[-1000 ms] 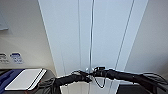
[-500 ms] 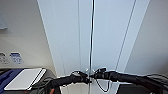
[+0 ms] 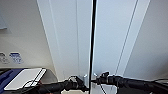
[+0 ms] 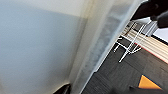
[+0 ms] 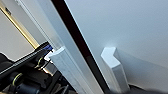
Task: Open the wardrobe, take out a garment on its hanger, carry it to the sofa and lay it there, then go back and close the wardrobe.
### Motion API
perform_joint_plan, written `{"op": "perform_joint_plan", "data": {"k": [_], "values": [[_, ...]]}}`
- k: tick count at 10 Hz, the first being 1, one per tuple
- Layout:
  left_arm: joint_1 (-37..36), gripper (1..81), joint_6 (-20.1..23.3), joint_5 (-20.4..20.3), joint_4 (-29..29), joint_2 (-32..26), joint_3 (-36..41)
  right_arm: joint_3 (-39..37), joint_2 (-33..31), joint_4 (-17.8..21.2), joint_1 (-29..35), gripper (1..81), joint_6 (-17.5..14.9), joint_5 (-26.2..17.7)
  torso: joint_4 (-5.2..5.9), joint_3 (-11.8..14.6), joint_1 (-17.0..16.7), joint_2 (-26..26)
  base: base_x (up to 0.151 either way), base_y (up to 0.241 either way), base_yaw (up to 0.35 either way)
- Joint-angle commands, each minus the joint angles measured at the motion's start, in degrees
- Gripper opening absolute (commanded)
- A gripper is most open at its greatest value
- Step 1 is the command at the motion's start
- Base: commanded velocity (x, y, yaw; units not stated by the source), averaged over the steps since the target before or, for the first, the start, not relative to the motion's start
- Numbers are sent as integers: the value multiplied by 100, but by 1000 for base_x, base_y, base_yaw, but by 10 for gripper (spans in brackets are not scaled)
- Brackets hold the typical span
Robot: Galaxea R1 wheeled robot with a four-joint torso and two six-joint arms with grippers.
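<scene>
The wardrobe (image 3: pixel 72 37) stands right in front of me in the head view, tall and white, with a thin dark gap (image 3: pixel 93 40) down the middle seam between its two doors. Low on the seam are two small white handles (image 3: pixel 85 76). My left gripper (image 3: pixel 83 86) sits at the left door's handle and my right gripper (image 3: pixel 97 80) at the right door's handle. The right wrist view shows both handles close up, the left door's (image 5: pixel 59 55) and the right door's (image 5: pixel 112 63), with the dark gap between them. A white door face (image 4: pixel 37 47) is in the left wrist view.
A white tabletop (image 3: pixel 25 78) with a blue edge stands at the lower left, under a pale wall with small labels (image 3: pixel 15 57). The left wrist view has dark grey carpet (image 4: pixel 112 72), white wire-frame legs (image 4: pixel 130 46) and an orange patch (image 4: pixel 148 83).
The dark gap at the seam looks slightly wider than a second ago. Both arms stay at the handles, shifted only a little.
</scene>
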Motion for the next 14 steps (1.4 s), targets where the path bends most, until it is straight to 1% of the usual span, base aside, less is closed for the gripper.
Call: {"op": "perform_joint_plan", "data": {"k": [1, 2, 3, 4, 5, 6, 8, 9, 10, 12, 13, 14], "values": [[388, 811, 149, -674, -53, -879, 3230, 1477, 67, 334, -138, 811, 121, 481, 0, 0, 0, 0, 0, 0, 0], [625, 811, 141, -692, 160, -1232, 3678, 1751, -144, 167, -358, 811, 93, 648, 0, 0, 0, 0, 0, 0, 0], [819, 811, 149, -692, 205, -1575, 4101, 2058, -424, 0, -586, 811, 93, 780, 0, 0, 0, 0, 0, 0, 0], [1047, 811, 149, -709, 448, -1935, 4514, 2443, -775, -193, -771, 811, 93, 816, 0, 0, 0, 0, 0, 0, 0], [1250, 811, 141, -863, 574, -2338, 4772, 2847, -1170, -360, -939, 811, 93, 842, 0, 0, 2, 0, 0, 0, 0], [1391, 811, 149, -1261, 653, -2849, 4982, 3149, -1531, -493, -1088, 811, 93, 1034, 0, 0, 2, 0, 0, 0, 0], [1611, 811, 149, -1369, 803, -3605, 5184, 3404, -2199, -651, -1412, 811, 93, 1596, 0, 0, 6, 0, 0, 0, 0], [1811, 811, 167, -1369, 846, -3975, 5361, 3554, -2534, -800, -1589, 811, 102, 1756, 0, 0, 6, 0, 0, 0, 0], [2112, 811, 202, -1412, 1126, -4389, 5572, 3730, -2921, -924, -1739, 811, 101, 1871, 0, 2, 9, 0, 0, 0, 0], [2936, 811, 211, -2053, 1776, -5145, 5819, 3933, -3581, -1126, -2038, 811, 102, 2335, 0, 4, 9, 0, 0, 0, 0], [3359, 811, 211, -2387, 2040, -5401, 5819, 3942, -3862, -1215, -2205, 811, 111, 2625, 0, 4, 11, 0, 0, 0, 0], [3842, 811, 211, -2598, 2287, -5559, 5767, 3925, -4161, -1293, -2424, 811, 111, 2933, 0, 4, 13, 0, 0, 0, 0]]}}
